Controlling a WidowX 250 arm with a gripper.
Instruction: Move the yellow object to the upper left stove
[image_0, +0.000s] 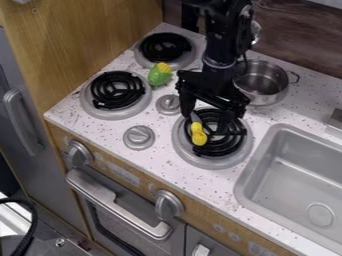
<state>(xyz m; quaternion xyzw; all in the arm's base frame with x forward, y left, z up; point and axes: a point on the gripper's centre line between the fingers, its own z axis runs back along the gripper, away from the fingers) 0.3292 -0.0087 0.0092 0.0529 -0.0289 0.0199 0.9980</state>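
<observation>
The gripper (206, 121) hangs low over the front right burner (217, 144), open, its two fingers standing apart. A yellow-handled object (198, 135) with a grey upper part is at this burner's left side, its grey end close to the gripper's left finger. Whether they touch, I cannot tell. At the back left is the upper left burner (165, 47), with a black coil and nothing on it.
A green and yellow toy vegetable (159, 75) lies between the two left burners. The front left burner (117, 90) is bare. A metal pot (262, 81) stands behind and right of the gripper, a grey sink (267, 200) at the right. Knobs (139, 136) rise between the burners.
</observation>
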